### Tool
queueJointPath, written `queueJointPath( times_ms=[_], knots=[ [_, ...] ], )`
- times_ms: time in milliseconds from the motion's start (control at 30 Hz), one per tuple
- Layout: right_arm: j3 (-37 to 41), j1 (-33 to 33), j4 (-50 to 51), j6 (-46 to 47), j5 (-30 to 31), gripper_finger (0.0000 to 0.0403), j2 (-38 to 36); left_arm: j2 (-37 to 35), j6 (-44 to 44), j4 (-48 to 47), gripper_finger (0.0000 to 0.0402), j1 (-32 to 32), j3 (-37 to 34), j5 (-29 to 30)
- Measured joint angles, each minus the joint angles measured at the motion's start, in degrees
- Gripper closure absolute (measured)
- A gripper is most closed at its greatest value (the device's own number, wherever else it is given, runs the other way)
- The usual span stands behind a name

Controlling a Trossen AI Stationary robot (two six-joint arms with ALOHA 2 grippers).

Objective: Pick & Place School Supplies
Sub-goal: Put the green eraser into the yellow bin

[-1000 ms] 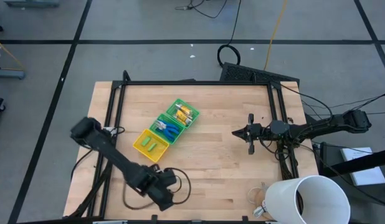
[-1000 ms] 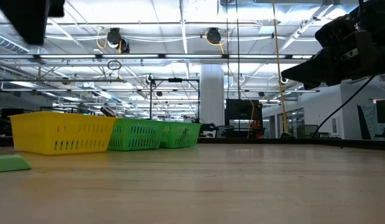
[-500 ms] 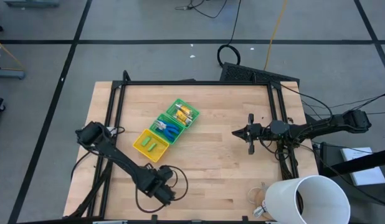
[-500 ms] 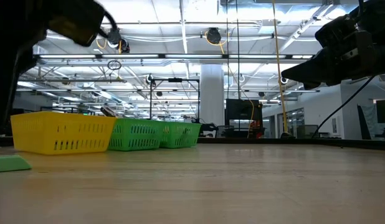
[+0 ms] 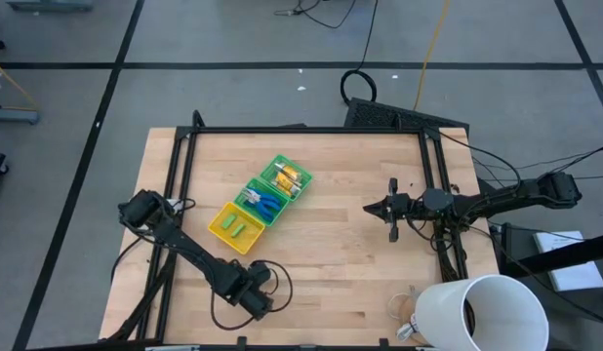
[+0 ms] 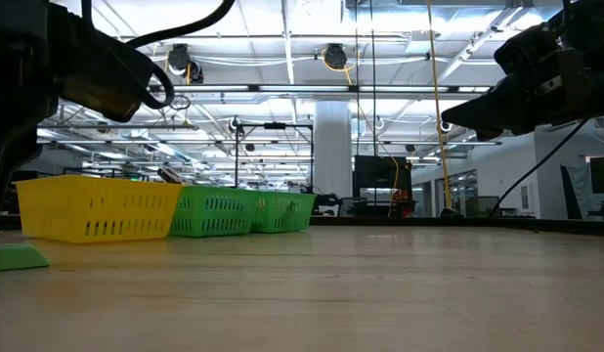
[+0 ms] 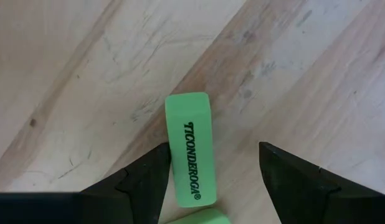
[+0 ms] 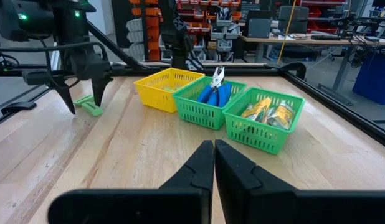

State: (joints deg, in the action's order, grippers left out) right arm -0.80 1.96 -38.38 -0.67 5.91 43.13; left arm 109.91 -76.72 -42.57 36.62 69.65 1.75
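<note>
A light-green eraser stick lies flat on the bare wood near the table's front left. A second one lies just beside it, and both show in the right wrist view. My left gripper is open and points down over them. Its fingers stand on either side of the first stick, one finger close along its long side. The compartment tray holds two green sticks, blue-handled tools and yellow-orange pieces. My right gripper is shut and empty at mid-right.
A big white cup stands at the front right corner. A black frame runs along the table's edges. Bare wood lies between the tray and my right gripper. Cables loop beside my left gripper.
My left arm has come down toward the table over the green sticks at the front left, and its gripper has shifted slightly. The sticks and the tray have stayed where they were.
</note>
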Motion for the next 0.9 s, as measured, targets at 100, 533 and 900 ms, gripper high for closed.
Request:
queueJointPath(
  times_ms=[100, 533, 900],
  knots=[
    [-0.02, 0.02, 0.04, -0.01, 0.01, 0.0394, 0.02, 0.00, -0.08, -0.30, 0.0151, 0.04, 0.00, 0.17],
    [0.00, -0.01, 0.04, -0.01, 0.00, 0.0394, 0.00, 0.07, 0.31, -1.68, 0.0151, 0.11, -0.04, 1.95],
    [-0.02, 0.00, 0.04, -0.01, -0.02, 0.0394, 0.01, 0.15, 0.75, -2.96, 0.0151, 0.15, -0.09, 3.41]
  ],
)
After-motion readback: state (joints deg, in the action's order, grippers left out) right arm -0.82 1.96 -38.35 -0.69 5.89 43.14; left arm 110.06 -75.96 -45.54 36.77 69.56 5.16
